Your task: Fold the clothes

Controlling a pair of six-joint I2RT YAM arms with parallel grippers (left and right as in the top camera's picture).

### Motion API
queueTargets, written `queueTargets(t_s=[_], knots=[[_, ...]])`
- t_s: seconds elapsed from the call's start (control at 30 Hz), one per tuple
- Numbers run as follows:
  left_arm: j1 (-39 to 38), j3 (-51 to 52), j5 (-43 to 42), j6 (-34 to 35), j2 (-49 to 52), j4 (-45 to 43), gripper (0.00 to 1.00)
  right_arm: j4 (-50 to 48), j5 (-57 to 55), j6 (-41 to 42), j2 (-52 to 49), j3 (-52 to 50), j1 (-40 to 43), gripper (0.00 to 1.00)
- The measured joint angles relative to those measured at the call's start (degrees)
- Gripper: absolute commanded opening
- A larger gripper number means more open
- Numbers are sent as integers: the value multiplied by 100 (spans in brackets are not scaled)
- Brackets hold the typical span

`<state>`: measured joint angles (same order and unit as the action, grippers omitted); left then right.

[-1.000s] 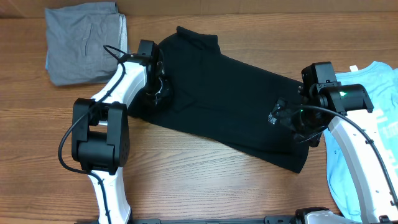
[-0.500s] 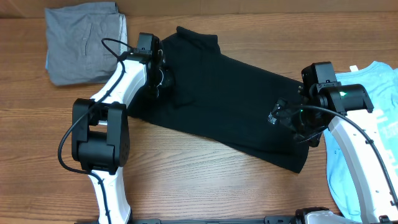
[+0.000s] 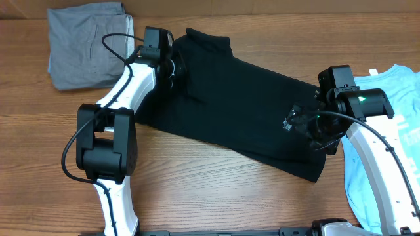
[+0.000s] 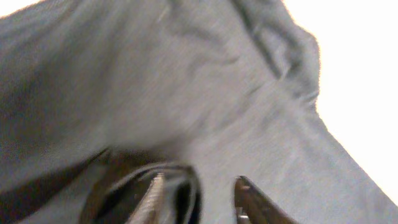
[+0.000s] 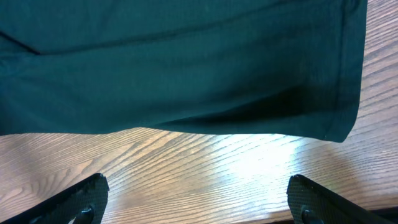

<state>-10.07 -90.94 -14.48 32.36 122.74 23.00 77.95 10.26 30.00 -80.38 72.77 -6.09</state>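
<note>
The black T-shirt lies spread diagonally across the middle of the wooden table. The left gripper, fingers slightly parted, sits over the shirt's far left edge. The right gripper, spread wide and empty, hovers beside its near right hem.

overhead: top-down, whole table | wrist views: close on black T-shirt, also seen overhead

A black T-shirt lies spread flat, slanting across the middle of the wooden worktop from far left to near right. A grey garment sits folded at the far left. A light-blue T-shirt lies at the right edge, partly cut off from sight.
</note>
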Motion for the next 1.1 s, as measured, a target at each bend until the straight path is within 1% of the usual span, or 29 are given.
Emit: queueTargets(t_s=[0.03,0.07,0.2,0.33,0.4,0.47,0.53,0.7,0.9,1.1], knots=[[-33,-2,-2,55,2,-149,69,0,2,-2,0,0,0,96],[-52,-4,0,48,2,-238,80,2,0,0,0,0,0,96],[-195,-9,-4,50,4,-595,80,4,0,0,0,-2,0,96],[-238,-17,-118,33,7,-455,78,37,0,-2,0,-2,0,96],[-216,-74,-221,31,7,4,77,48,0,-2,0,-4,0,99],[-175,-131,-299,7,7,586,76,44,-2,-2,0,-4,0,100],[-140,-170,-339,-76,7,1045,77,17,0,0,0,-4,0,100],[-103,-264,-382,-284,7,1635,80,-66,2,-2,0,-4,0,100],[-208,-278,-398,-389,7,1744,81,-90,-2,-2,0,-4,0,100],[-584,-286,-385,-404,9,1574,82,-87,0,-2,0,-4,0,100]])
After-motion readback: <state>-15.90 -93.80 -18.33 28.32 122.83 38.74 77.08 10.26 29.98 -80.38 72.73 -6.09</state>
